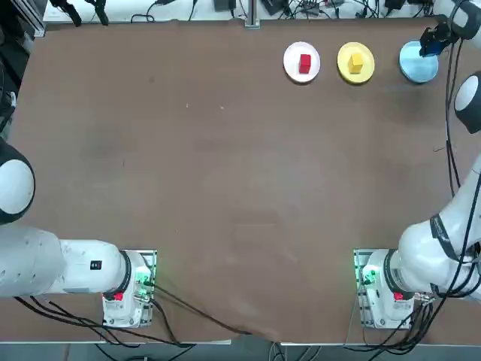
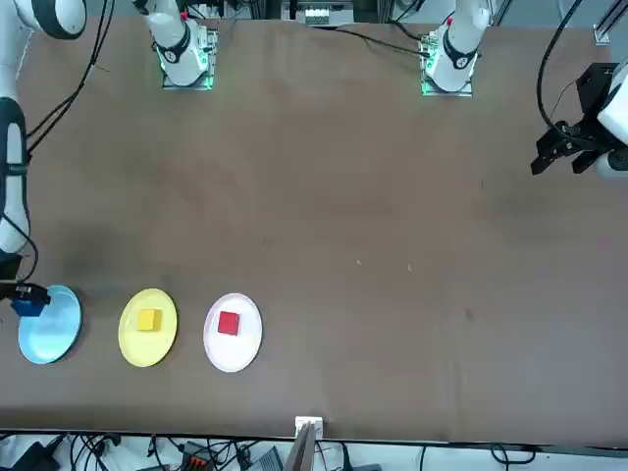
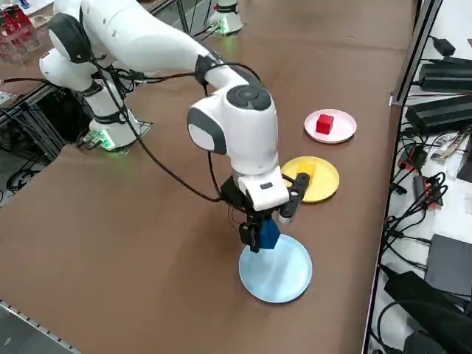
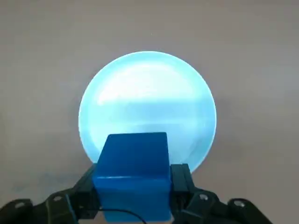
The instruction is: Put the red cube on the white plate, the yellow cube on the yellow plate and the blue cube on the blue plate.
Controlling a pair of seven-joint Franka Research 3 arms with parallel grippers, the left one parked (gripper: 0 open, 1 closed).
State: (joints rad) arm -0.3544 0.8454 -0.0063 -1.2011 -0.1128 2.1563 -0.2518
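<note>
Top view: 1 red cube (image 1: 304,64) sits on the round white plate (image 1: 291,60); 1 yellow cube (image 1: 355,63) on the yellow plate (image 1: 343,69).

Right wrist view: the right gripper (image 4: 133,186) grips 1 glossy, solid blue cube (image 4: 133,175) over the light-blue plate (image 4: 149,88).

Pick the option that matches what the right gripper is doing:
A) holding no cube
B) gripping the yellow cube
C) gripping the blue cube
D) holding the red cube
C: the right gripper's two fingers close on either side of the blue cube.
</note>
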